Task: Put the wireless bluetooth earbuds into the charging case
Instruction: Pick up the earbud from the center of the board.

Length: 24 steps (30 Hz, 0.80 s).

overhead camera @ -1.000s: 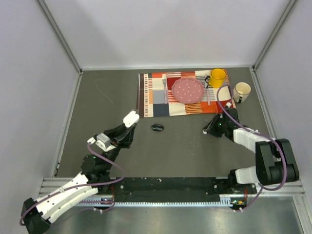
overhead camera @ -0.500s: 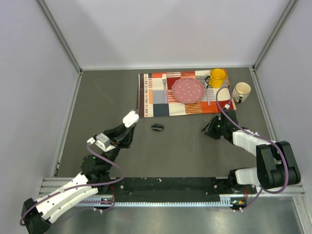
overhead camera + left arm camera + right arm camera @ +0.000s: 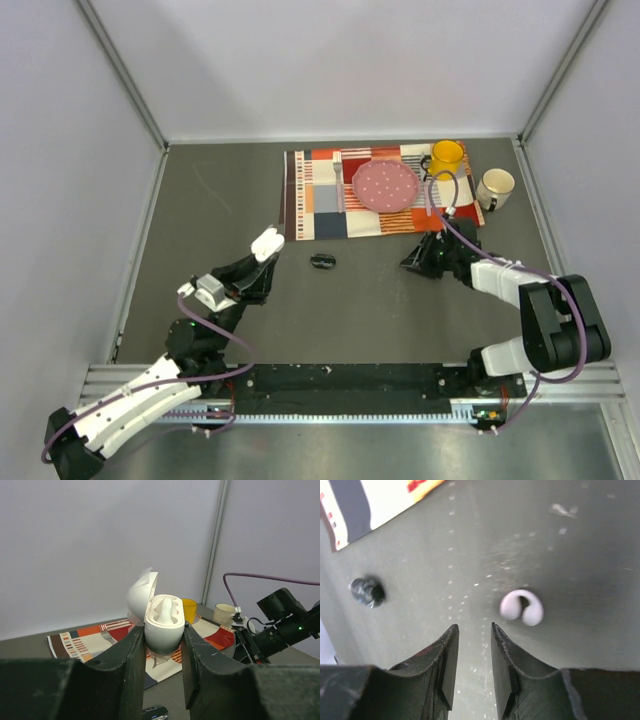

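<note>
Right gripper (image 3: pixel 473 628): we see its fingers low over the table (image 3: pixel 370 310), a narrow gap between them and nothing in it.
White earbud (image 3: pixel 521 607): a curled bud on bare table on the near side of the placemat (image 3: pixel 320 215), just ahead of those fingertips and to one side of the gap, touching nothing.
Left gripper (image 3: pixel 162 632): clamped on the charging case (image 3: pixel 164 617), off the placemat's near left corner.
Charging case: lid (image 3: pixel 141 592) swung up; we cannot tell whether a bud already sits in the moulded seat.
Dark piece (image 3: pixel 323 261): small and glossy, just off the placemat's near edge between the arms; bud or pod, we cannot tell.
Step in hand: we judge the right arm is lining up to pick the white earbud.
Next move: it calls for a sideways shift to centre the gap on the bud, likely a wider opening, then a gentle close; the smooth bud may skid.
Edges: the right arm's cable (image 3: pixel 440 200) loops over the placemat's right end near the yellow mug (image 3: pixel 446 158).
Open room: bare table runs along the placemat's near edge toward the case, so we read the carry as unobstructed apart from the dark piece.
</note>
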Tool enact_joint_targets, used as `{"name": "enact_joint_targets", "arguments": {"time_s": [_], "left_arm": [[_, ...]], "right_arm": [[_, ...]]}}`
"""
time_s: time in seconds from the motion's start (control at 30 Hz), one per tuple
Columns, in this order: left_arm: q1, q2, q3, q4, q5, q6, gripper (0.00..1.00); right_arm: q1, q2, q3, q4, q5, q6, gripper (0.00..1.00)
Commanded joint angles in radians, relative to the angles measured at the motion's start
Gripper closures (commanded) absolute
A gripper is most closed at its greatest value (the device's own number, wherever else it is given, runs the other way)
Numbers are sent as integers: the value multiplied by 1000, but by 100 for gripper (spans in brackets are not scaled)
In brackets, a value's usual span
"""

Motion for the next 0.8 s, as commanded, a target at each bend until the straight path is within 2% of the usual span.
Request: {"name": "enact_joint_targets", "arguments": {"time_s": [0.0,0.13,0.17,0.27,0.53,0.77], "left_arm": [[-3,-6,0,24,-6,-2,100],[-3,-6,-2,22,-7,-2,100],[-1,-8,-2,24,-6,-4,100],[-1,-8,0,22,2,-4,100],[-3,-29,9,-2,31,-2,100],[-3,-26,9,-1,40,2,100]], "right_arm": [[16,-83,69,-1,-130,-110,68],[15,-184,97,-110,-3,-182,64],[13,-188,113,-139,89,-202,64],[-25,-149,146,-193,151,-239,64],[-77,44,196,-173,94,-308,66],[-76,84,189,-155,37,-334,68]]}}
